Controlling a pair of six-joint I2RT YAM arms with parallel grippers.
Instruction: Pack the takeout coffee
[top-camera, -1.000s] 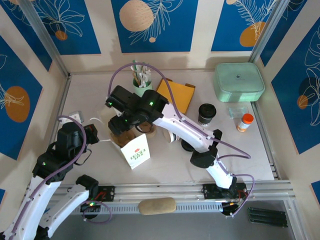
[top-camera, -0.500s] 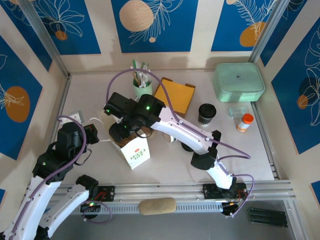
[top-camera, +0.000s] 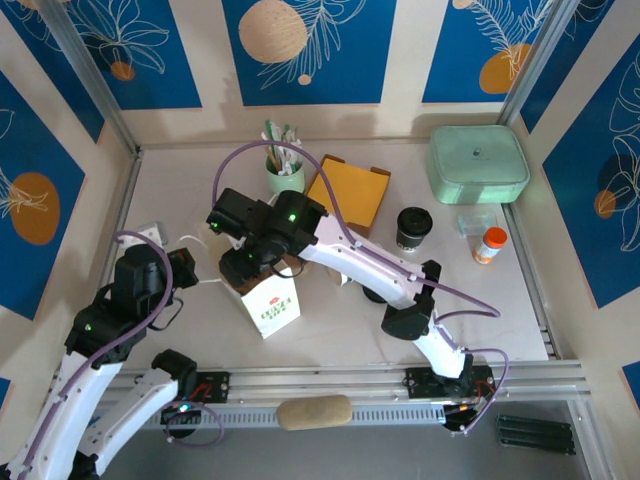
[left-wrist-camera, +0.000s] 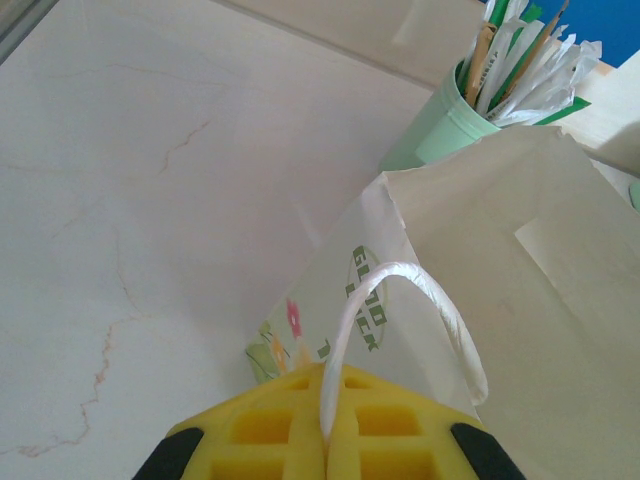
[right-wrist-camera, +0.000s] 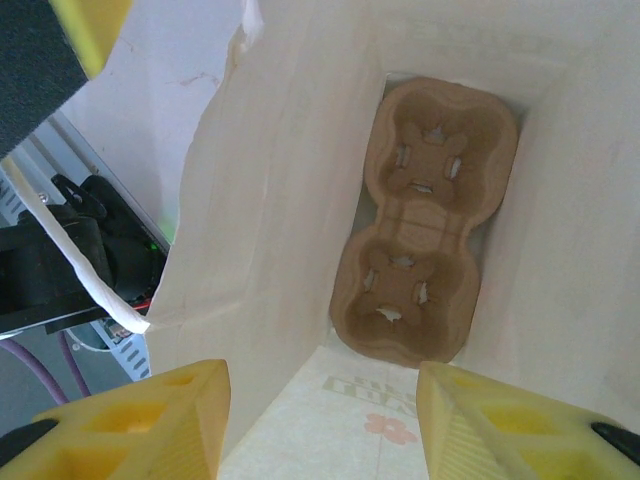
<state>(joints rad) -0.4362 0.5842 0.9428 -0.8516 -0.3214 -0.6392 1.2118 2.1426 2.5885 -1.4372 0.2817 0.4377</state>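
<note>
Top external view: the takeout coffee (top-camera: 413, 228) stands upright on the tabletop (top-camera: 500, 310). Its long axis is vertical and its black lid faces up toward the camera. It sits just right of a tan flat box (top-camera: 352, 190), well apart from the white paper bag (top-camera: 272, 303), and nothing touches it. Compared with a second ago, the cup has not moved. The right arm (top-camera: 350, 255) has shifted a little toward the bottom of the picture; its wrist is still over the bag's mouth and some of the brown inside shows. The left arm (top-camera: 120, 310) sits as it did. From above, what the left jaws hold is hard to make out. The left wrist view settles it: the yellow pads (left-wrist-camera: 270, 440) are pressed together on the bag's white twisted handle (left-wrist-camera: 400, 280). That view also shows the bag's printed side (left-wrist-camera: 520, 330) and the mint-green cup of utensils (left-wrist-camera: 440, 130) behind it. The right wrist view looks straight down into the bag (right-wrist-camera: 280, 200), which the overhead camera cannot do. A brown moulded-pulp cup carrier (right-wrist-camera: 425, 260) lies flat on the bottom with its sockets empty. The right jaws are spread apart over the opening with nothing gripped between their yellow fingers (right-wrist-camera: 150, 420). On the far right of the tabletop, the top view shows a mint-green lidded container (top-camera: 478, 163) and a small orange-capped bottle (top-camera: 488, 244).
</note>
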